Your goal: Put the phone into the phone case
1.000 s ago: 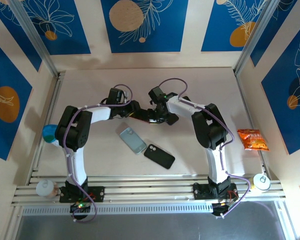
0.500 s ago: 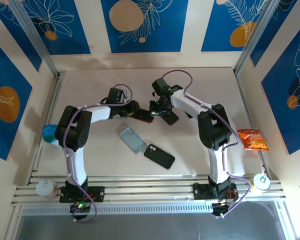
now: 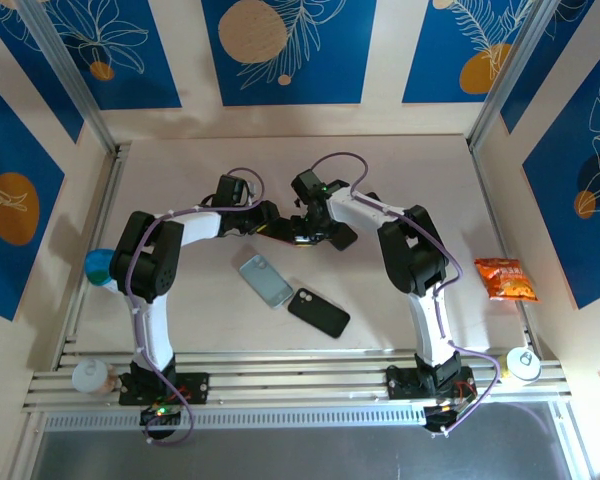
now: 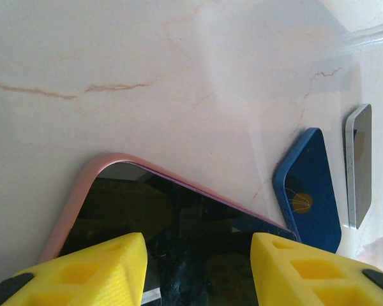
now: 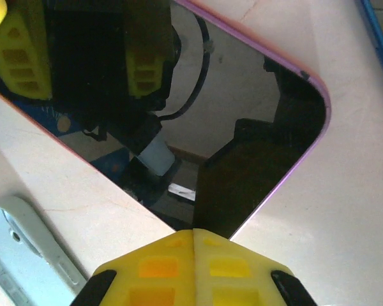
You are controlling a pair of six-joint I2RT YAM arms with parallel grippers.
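Lab cell: aluminium rails (image 3: 280,375), printed panels (image 3: 280,50)

I'm looking down on a pale, marble-veined surface (image 3: 420,170) boxed in by cream walls. Blue panels (image 3: 282,50) printed with white leaves and orange circles hang on the back and both side walls. Slanted aluminium posts (image 3: 65,72) stand in the rear corners, and ribbed aluminium rails (image 3: 300,378) run along the near edge. The light is soft and even.

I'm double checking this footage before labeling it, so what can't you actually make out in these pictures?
- Top external: left gripper and right gripper overlap the pink-edged phone; contact too small to judge.
- Left wrist: phone cut off by bottom edge.
- Right wrist: phone screen mirrors the grippers, hiding any seating.
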